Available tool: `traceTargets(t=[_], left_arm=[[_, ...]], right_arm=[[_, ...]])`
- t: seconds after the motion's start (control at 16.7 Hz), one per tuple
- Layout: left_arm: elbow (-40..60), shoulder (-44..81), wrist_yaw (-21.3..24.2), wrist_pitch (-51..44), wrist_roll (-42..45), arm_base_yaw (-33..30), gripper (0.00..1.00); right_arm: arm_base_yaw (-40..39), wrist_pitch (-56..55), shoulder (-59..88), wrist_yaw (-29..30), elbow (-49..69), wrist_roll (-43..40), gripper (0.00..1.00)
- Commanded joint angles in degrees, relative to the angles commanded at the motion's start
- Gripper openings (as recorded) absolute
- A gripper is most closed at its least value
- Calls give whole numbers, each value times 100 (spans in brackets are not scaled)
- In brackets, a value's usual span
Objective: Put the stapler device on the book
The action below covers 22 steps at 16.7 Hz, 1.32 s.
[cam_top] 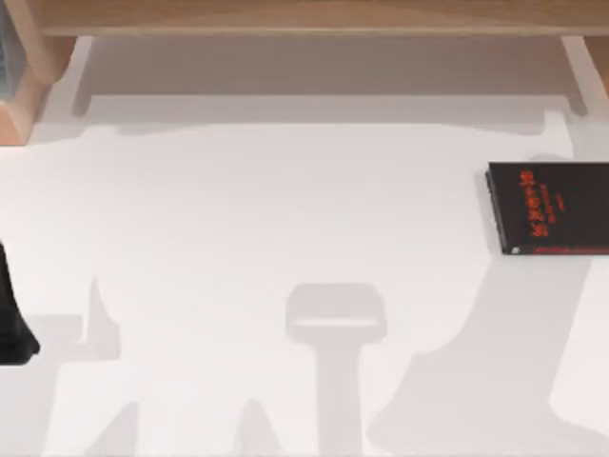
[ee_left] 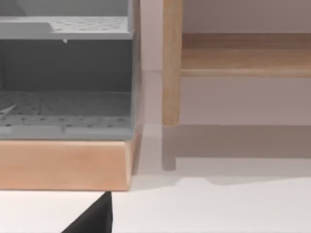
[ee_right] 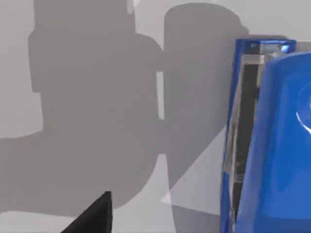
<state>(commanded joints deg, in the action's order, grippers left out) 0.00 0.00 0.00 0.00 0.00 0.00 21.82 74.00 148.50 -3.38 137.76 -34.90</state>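
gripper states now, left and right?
Left gripper: parked at the table's left edge; state cannot be told.
Right gripper: close beside the stapler device; state cannot be told.

The book [cam_top: 550, 208] sits way over on the right side of the white table [cam_top: 285, 209] — black cover, red lettering, lying flat and cut off by the edge. A wooden frame [cam_top: 304, 17] runs along the far edge — grey shadows sprawl across the near half.
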Motion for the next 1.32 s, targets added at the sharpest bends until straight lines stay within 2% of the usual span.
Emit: traceTargets(t=[0.72,1.32], left_arm=[[0,0,0,0,0,0,100],[0,0,0,0,0,0,100]], right_arm=[[-17,-427,193,5,-241,23,100],[-17,-427,193,5,-241,23,25]])
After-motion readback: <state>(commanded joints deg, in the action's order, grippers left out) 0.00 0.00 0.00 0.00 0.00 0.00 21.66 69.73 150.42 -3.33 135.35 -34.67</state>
